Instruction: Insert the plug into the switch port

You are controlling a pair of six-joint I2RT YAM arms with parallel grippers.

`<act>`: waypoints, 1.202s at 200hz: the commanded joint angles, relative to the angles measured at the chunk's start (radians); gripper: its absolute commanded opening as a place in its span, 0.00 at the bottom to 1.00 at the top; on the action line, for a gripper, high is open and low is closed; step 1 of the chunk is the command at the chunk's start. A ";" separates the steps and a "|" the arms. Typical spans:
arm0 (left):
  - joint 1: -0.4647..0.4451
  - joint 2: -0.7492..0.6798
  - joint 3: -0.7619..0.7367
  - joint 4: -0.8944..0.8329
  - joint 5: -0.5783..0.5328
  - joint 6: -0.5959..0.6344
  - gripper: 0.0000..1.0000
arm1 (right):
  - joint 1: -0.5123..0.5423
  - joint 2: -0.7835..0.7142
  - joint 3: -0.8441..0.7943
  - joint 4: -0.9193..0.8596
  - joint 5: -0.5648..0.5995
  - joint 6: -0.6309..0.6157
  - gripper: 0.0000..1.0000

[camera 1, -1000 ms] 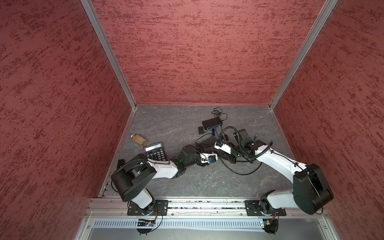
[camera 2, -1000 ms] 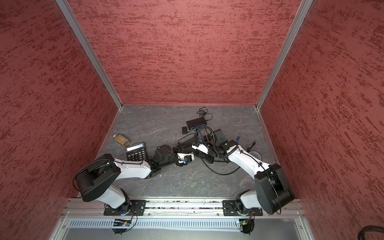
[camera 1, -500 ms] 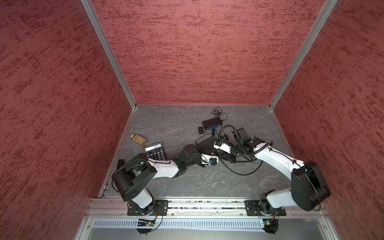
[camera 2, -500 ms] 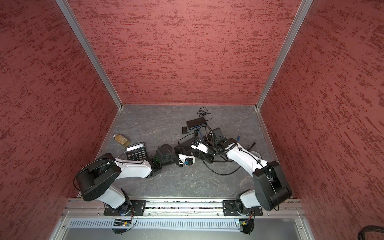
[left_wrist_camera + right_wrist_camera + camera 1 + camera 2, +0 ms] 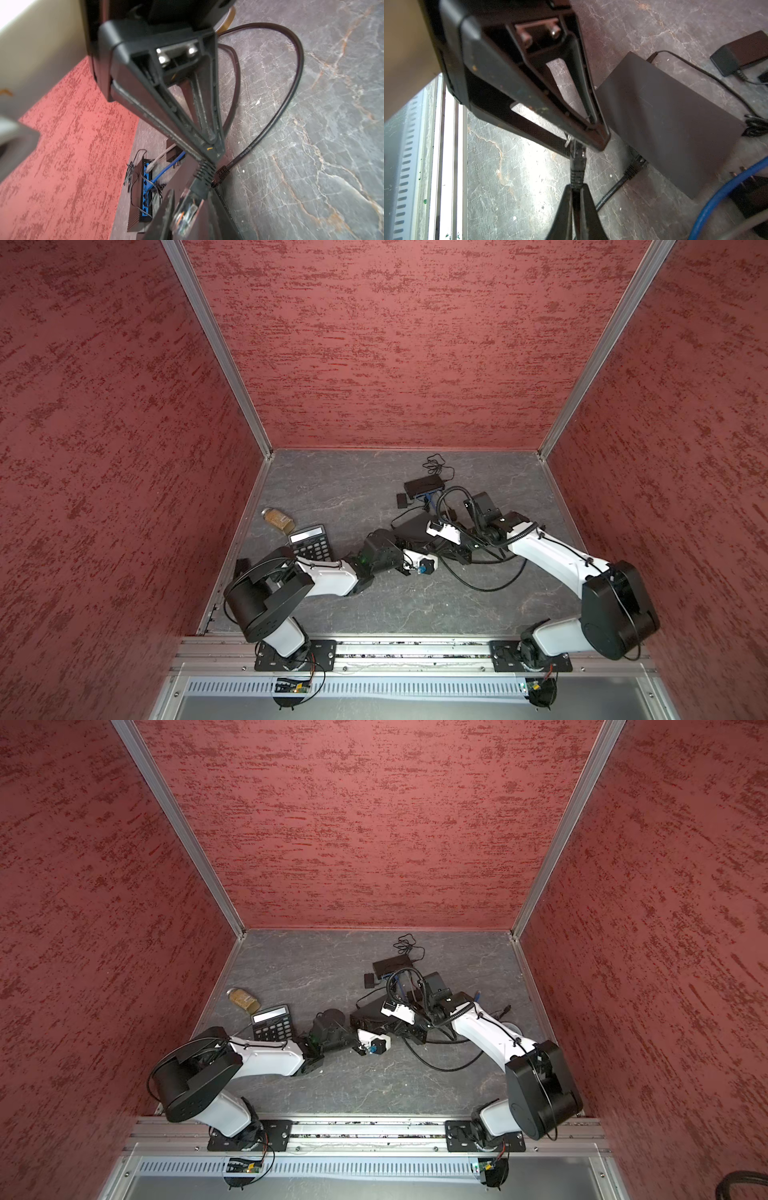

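Red-walled grey floor (image 5: 415, 605), open toward front. Right gripper (image 5: 583, 145) pinches cable just behind plug (image 5: 197, 182) boot, left gripper (image 5: 207, 160) closing around plug tip; axis spans both.

A grey marbled table (image 5: 332, 489) is carrying everything. Near its left edge a jar (image 5: 277, 518) of brownish stuff is lying on its side, and a calculator (image 5: 311, 542) is lying face up just beside it, nearer the front. Toward the back a small switch (image 5: 424, 486) is sitting with a blue cable (image 5: 166, 170) and a pale one plugged in. A tangle of thin wire (image 5: 436, 462) is lying behind it, and a little black block (image 5: 402, 500) is just beside it. A flat black box (image 5: 664, 116) is resting mid-table. A black cable (image 5: 245, 152), plugged into the box's side, is looping across the bare surface in front.
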 commanded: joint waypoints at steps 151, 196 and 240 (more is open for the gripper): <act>0.002 0.006 0.036 -0.123 0.081 -0.206 0.20 | -0.003 -0.204 -0.243 0.441 0.087 -0.043 0.35; 0.024 -0.006 0.032 -0.139 0.140 -0.312 0.20 | -0.002 -0.303 -0.358 0.548 0.138 -0.106 0.41; 0.095 -0.034 0.052 -0.200 0.278 -0.398 0.22 | -0.001 -0.399 -0.504 0.724 0.091 -0.194 0.40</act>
